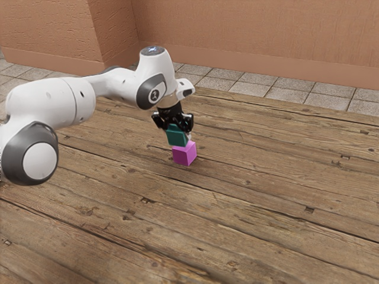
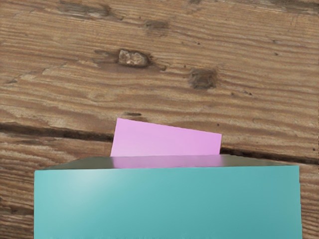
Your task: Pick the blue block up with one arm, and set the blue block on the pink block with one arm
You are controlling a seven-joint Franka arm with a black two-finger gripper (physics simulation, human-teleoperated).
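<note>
1. The blue block (image 1: pixel 176 135) is being clamped between both fingers of the tool (image 1: pixel 173 125), high on its sides, so that its underside is free for setting down.
2. It is being held just over the pink block (image 1: pixel 184 154) on the bench (image 1: pixel 266 195), slightly off-centre; whether they are touching cannot be told.

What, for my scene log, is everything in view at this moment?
blue block: one, teal-blue, held right over the pink block
pink block: one, pink, on the table beneath the blue block
table: one, brown wooden planks, under both blocks
floor tiles: many, grey, beyond the table
wall: one, terracotta, behind the tiles
arm: one, white and grey, entering from the exterior view's left
gripper: one, black, shut on the blue block
</note>
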